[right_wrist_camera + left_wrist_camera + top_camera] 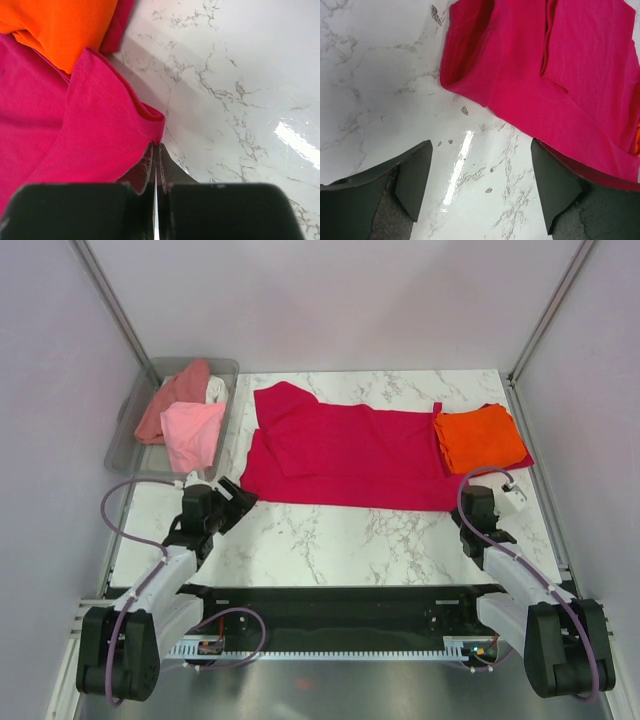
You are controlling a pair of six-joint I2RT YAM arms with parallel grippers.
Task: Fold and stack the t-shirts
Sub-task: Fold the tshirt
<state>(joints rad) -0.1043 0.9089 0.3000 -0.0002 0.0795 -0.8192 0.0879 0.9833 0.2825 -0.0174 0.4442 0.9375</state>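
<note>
A crimson t-shirt (350,455) lies spread across the middle of the marble table, partly folded. A folded orange t-shirt (480,437) rests on its right end. My left gripper (238,500) is open and empty just in front of the crimson shirt's near left corner; in the left wrist view the gripper (482,185) has bare table between its fingers and the shirt (545,75) reaches its right finger (555,185). My right gripper (478,498) is shut on the crimson shirt's near right hem (150,117), pinched at the fingertips (149,167). The orange shirt (60,25) lies beyond.
A clear grey bin (125,435) at the back left holds a light pink shirt (192,433), a salmon one (175,395) and a white one (216,390). Bare marble (350,540) lies between the crimson shirt and the arms' bases. Walls enclose the table.
</note>
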